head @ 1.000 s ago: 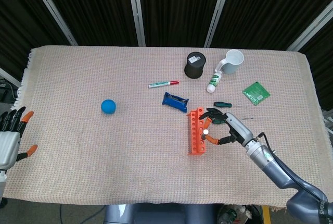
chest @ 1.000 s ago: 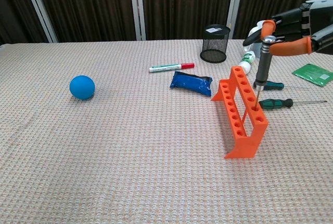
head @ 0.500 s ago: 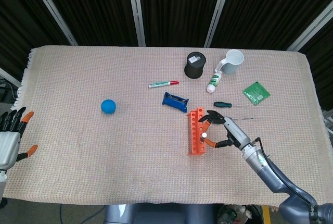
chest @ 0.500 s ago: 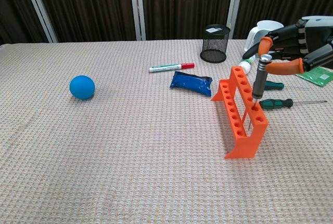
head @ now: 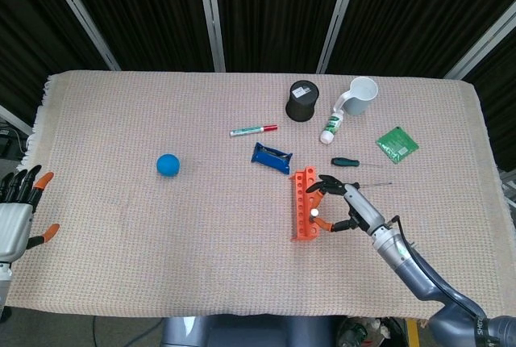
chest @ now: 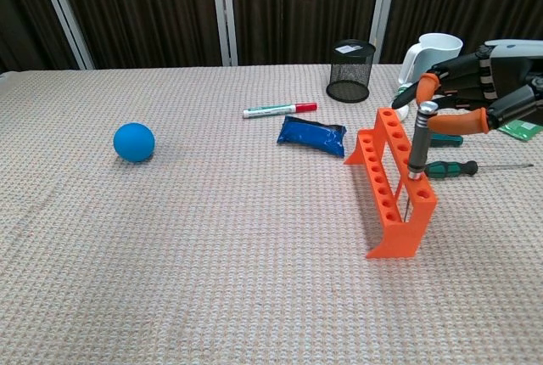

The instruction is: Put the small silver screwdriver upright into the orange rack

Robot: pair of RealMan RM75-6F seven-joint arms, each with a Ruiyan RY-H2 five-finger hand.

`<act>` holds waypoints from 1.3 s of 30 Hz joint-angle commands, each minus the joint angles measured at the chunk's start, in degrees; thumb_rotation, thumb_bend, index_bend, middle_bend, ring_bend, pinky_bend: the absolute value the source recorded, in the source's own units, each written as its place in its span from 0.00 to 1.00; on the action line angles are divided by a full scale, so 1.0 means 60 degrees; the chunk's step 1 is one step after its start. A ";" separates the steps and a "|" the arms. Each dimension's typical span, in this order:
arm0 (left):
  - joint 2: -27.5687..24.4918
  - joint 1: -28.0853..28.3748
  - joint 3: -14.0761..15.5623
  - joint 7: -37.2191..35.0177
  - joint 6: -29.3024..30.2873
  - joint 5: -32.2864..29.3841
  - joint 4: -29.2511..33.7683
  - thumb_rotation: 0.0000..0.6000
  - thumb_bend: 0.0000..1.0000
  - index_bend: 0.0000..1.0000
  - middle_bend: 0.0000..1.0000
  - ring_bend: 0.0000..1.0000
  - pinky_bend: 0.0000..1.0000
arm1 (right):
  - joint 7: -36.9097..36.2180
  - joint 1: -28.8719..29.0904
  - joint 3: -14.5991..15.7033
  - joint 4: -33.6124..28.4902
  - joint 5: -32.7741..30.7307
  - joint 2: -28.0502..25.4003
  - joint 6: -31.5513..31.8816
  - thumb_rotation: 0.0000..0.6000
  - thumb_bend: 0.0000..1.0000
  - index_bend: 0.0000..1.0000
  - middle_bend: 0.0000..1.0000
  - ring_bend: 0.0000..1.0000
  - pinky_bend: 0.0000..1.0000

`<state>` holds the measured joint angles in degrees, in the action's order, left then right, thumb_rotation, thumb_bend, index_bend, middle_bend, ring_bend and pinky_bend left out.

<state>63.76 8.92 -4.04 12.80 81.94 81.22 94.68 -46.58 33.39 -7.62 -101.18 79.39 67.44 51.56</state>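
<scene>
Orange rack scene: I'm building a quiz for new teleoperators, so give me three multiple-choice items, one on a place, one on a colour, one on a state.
1. Where does the small silver screwdriver stand?
A. in a near-end hole of the orange plastic rack
B. flat beside the blue ball
C. in the black mesh cup

2. What colour is the cap of the marker pen?
A. green
B. red
C. yellow

3. What is the right hand doing?
A. resting flat on the cloth
B. holding the white mug
C. pinching the screwdriver's top

Answers: 1 A, the chest view shows its shaft down a near-end hole; 2 B, the end toward the cup is red; 3 C, orange fingertips close on the handle top.
</scene>
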 commanded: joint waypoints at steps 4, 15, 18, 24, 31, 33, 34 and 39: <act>0.0006 0.0002 -0.0003 -0.0004 -0.0012 -0.0022 -0.0008 1.00 0.19 0.11 0.00 0.00 0.00 | 0.0064 0.0031 -0.0043 0.0035 -0.0127 0.0067 -0.0117 1.00 0.46 0.64 0.28 0.05 0.00; 0.0020 0.0006 0.0004 -0.0033 -0.0053 -0.0061 -0.0038 1.00 0.19 0.11 0.00 0.00 0.00 | 0.0245 0.0061 -0.0142 0.0034 -0.0271 0.0158 -0.0238 1.00 0.46 0.64 0.28 0.05 0.00; 0.0030 0.0009 0.0003 -0.0041 -0.0070 -0.0085 -0.0063 1.00 0.19 0.11 0.00 0.00 0.00 | 0.0330 0.0070 -0.0169 -0.0006 -0.0285 0.0149 -0.0256 1.00 0.46 0.64 0.28 0.05 0.00; 0.0062 0.0025 0.0001 -0.0077 -0.0108 -0.0104 -0.0122 1.00 0.19 0.11 0.00 0.00 0.00 | 0.0372 0.0067 -0.0152 0.0065 -0.0414 0.0280 -0.0388 1.00 0.46 0.64 0.28 0.05 0.00; 0.0066 0.0018 0.0010 -0.0117 -0.0107 -0.0101 -0.0163 1.00 0.19 0.11 0.00 0.00 0.00 | 0.0447 0.0054 -0.0127 0.0189 -0.0419 0.0441 -0.0461 1.00 0.46 0.64 0.28 0.05 0.00; 0.0066 0.0009 0.0017 -0.0126 -0.0101 -0.0102 -0.0166 1.00 0.19 0.11 0.00 0.00 0.00 | 0.0452 0.0044 -0.0137 0.0203 -0.0428 0.0462 -0.0459 1.00 0.46 0.64 0.28 0.05 0.00; 0.0067 0.0006 0.0019 -0.0131 -0.0101 -0.0106 -0.0169 1.00 0.19 0.11 0.00 0.00 0.00 | 0.0437 0.0038 -0.0147 0.0213 -0.0436 0.0476 -0.0459 1.00 0.46 0.64 0.28 0.05 0.00; 0.0070 0.0002 0.0016 -0.0135 -0.0095 -0.0111 -0.0172 1.00 0.19 0.11 0.00 0.00 0.00 | 0.0382 -0.0013 -0.0206 0.0241 -0.0463 0.0479 -0.0398 1.00 0.46 0.64 0.28 0.05 0.00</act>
<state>64.18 8.94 -3.95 11.99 81.37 80.56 93.64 -44.23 33.34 -8.81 -99.74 76.65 70.34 49.14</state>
